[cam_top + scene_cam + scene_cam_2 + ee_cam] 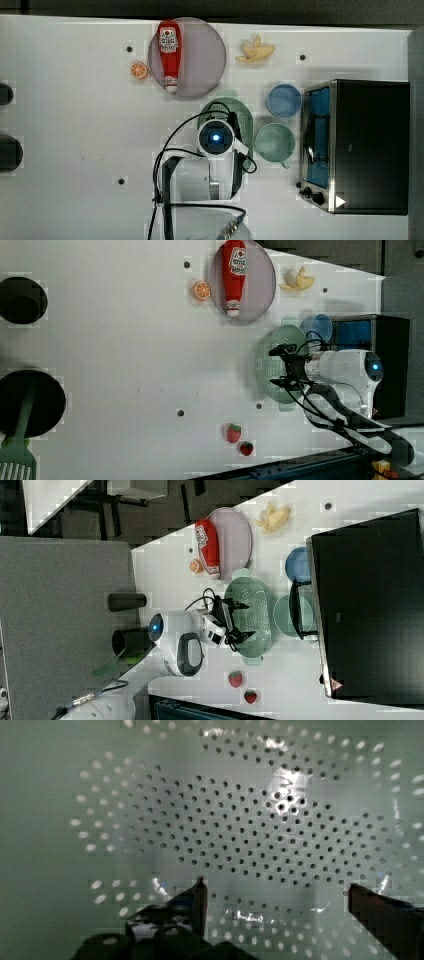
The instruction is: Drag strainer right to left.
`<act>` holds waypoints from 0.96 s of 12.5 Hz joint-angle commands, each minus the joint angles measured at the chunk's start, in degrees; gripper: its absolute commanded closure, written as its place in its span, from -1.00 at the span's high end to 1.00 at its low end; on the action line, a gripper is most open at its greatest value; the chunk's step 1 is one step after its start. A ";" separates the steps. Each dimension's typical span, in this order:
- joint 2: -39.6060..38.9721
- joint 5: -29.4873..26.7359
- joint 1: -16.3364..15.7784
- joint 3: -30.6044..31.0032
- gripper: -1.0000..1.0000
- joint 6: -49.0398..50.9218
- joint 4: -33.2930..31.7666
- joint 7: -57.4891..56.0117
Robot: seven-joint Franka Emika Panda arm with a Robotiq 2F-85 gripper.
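The arm's black 2-fingered gripper (pixel 275 892) hangs inside the pale mint-green oval plastic strainer (pixel 260 607), fingers spread wide, gripping nothing. The strainer sits beside a round green cup (pixel 274 142).

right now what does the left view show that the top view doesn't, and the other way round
Only the left view: two strawberries near its bottom edge, a green spatula at its lower left, and the open tool side-on over the strainer. Only the top view: the green cup beside the strainer. Both share the ketchup bottle on the plate, the orange slice, the banana, the blue cup and the oven.
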State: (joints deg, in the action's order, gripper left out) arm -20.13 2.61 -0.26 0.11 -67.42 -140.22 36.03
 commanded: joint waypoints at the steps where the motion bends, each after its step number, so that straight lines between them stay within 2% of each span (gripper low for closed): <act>1: 0.36 -1.19 -1.36 -0.07 1.00 -0.39 0.22 7.24; 7: -0.14 -1.23 -5.98 1.97 1.00 -0.48 0.50 11.01; 12: -0.57 -1.25 -11.61 3.91 1.00 -0.13 0.91 20.40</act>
State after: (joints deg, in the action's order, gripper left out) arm -21.72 2.90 -9.25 1.87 -67.42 -139.10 49.49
